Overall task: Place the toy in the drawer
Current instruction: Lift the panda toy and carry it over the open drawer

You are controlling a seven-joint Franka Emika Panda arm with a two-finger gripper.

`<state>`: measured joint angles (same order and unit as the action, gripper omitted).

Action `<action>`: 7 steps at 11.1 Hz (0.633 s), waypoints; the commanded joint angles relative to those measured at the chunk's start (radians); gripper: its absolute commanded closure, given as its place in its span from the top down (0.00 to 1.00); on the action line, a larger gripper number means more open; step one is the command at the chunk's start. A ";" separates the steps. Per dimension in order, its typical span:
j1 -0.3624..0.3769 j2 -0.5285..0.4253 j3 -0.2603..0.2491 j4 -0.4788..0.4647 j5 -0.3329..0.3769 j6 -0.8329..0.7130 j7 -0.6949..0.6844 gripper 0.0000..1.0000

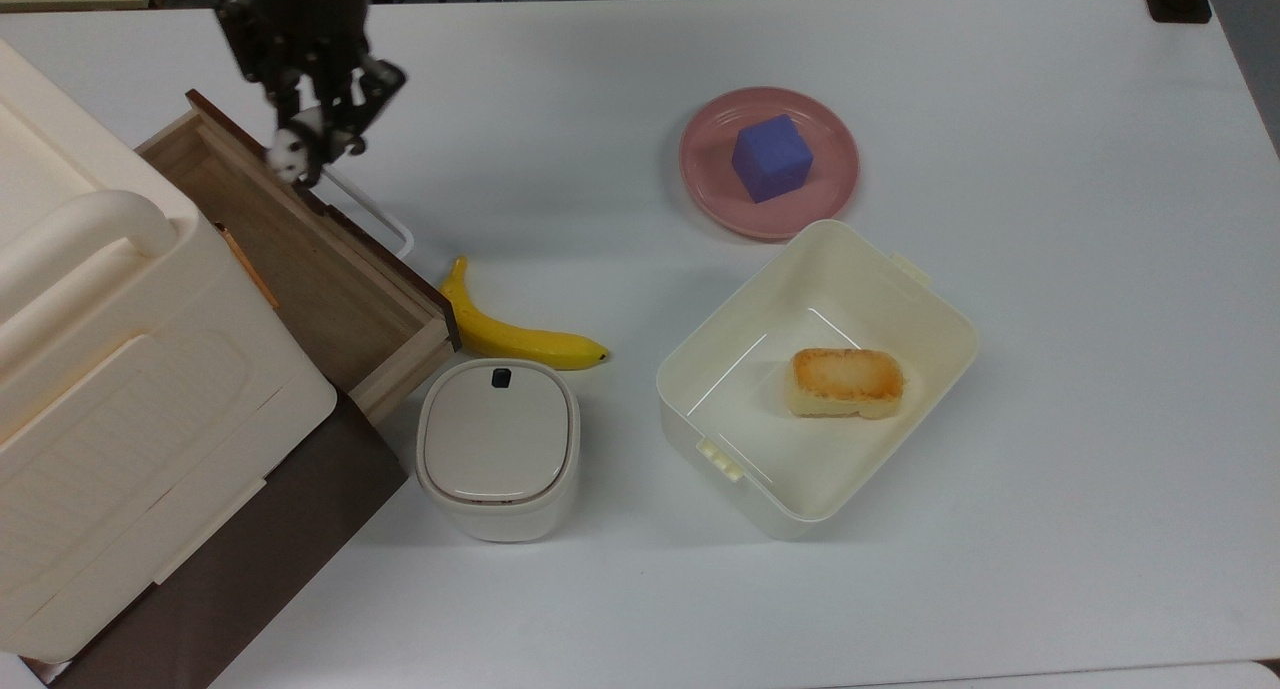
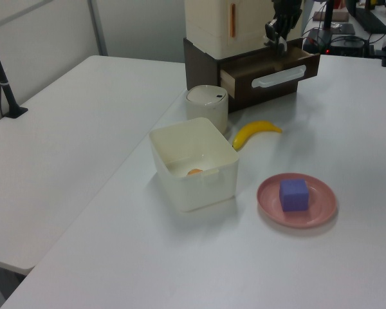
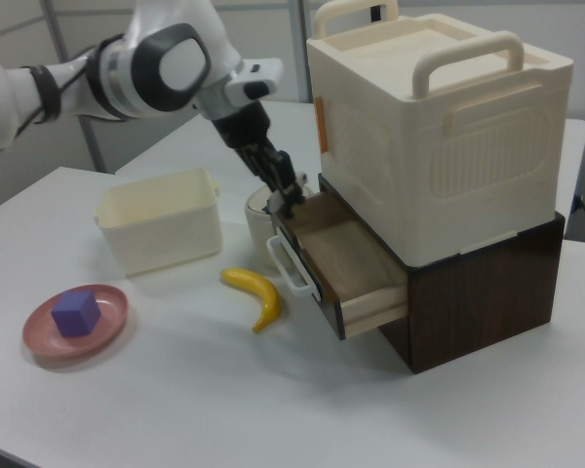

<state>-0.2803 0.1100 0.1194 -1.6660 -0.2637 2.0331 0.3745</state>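
Note:
The toy, a tiny black-and-white animal figurine, hangs in the air with my gripper shut on it. It hovers over the far end of the drawer's dark brown front panel, at the edge of the open drawer. The drawer is pulled out, and its shallow light-wood inside holds nothing. A white loop handle sticks out from the front panel. In the right view my gripper points down just above the drawer's front. The left view has my gripper above the handle.
A big cream box sits on the dark cabinet over the drawer. A banana and a lidded cream bin lie close to the drawer front. Farther to the top view's right stand a cream tub holding a toasted piece and a pink plate with a blue cube.

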 commanded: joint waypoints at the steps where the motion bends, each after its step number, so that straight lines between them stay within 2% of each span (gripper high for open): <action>1: -0.043 0.046 -0.006 0.017 -0.041 0.085 0.101 0.00; 3: -0.062 0.089 -0.012 0.061 -0.049 0.088 0.130 0.00; 4: -0.063 0.095 -0.017 0.066 -0.048 0.087 0.130 0.24; 5: -0.065 0.094 -0.032 0.065 -0.043 0.082 0.130 0.99; 7: -0.059 0.092 -0.032 0.065 -0.048 0.076 0.130 1.00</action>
<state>-0.3544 0.2006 0.0996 -1.6173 -0.2978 2.1161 0.4820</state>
